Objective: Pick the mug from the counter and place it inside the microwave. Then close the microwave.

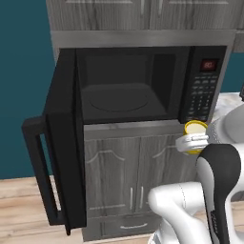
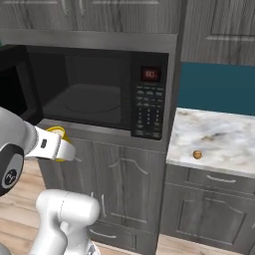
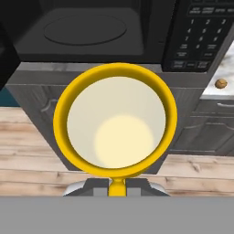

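Mug [image 3: 114, 125], yellow with a pale cream inside, sits gripped in the claw [image 3: 117, 187]; in the hand view its handle points down between the claw's parts and its open mouth faces the camera. The finger tips themselves are visible below the mug, closed on its handle, as the mug hangs in the air in front of the cabinet.

Going from the left in the left base view: the microwave door [image 1: 64, 143] stands swung wide open, its long bar handle [image 1: 35, 167] jutting toward the camera. Right of it the microwave [image 1: 138, 83] shows a dark, bare cavity with a round turntable [image 1: 119, 101]. Further right is the keypad [image 1: 202, 95] with a red display above. Just below the keypad's lower corner hangs the mug [image 1: 195, 131], held by the claw [image 1: 190, 143], below the level of the cavity floor and off to its right side. The white arm covers much of the mug's body there.

In the right base view the mug [image 2: 59, 133] is only a yellow sliver behind the claw [image 2: 67, 149], beneath the cavity's front lip. At far right the counter [image 2: 224, 134] carries a small brown lump [image 2: 197, 155], well apart from the mug.
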Robot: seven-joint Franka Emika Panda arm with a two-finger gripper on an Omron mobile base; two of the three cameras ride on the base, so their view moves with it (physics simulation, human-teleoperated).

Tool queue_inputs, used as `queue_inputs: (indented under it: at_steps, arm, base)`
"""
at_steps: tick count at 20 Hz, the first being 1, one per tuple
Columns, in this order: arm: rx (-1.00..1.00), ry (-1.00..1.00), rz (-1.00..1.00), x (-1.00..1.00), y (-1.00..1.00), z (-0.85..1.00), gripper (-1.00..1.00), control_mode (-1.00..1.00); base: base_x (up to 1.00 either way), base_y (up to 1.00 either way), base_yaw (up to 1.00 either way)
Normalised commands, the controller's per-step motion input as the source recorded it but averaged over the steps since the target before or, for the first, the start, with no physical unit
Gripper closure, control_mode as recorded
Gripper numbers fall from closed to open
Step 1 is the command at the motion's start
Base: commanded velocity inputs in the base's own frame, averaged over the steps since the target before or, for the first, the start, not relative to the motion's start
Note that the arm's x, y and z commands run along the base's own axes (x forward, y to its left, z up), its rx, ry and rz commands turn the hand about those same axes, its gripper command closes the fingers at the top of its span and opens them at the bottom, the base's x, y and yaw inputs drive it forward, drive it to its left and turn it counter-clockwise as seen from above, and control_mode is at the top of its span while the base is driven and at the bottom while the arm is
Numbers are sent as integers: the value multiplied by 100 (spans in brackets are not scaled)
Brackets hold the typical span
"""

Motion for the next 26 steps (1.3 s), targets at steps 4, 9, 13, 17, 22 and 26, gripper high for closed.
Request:
queue_inputs:
  at_steps: [4, 9, 13, 17, 22, 26]
  arm:
    - [0, 0, 0, 0, 0, 0, 100, 100]
    - [0, 0, 0, 0, 0, 0, 100, 100]
    - [0, 0, 0, 0, 0, 0, 100, 100]
    - [0, 0, 0, 0, 0, 0, 100, 100]
    - [0, 0, 0, 0, 0, 0, 100, 100]
    - [0, 0, 0, 0, 0, 0, 100, 100]
  base:
    - [3, 39, -1]
    - [0, 48, 0]
    - [0, 4, -7]
    - [0, 0, -16]
    - [0, 1, -4]
    - [0, 0, 0]
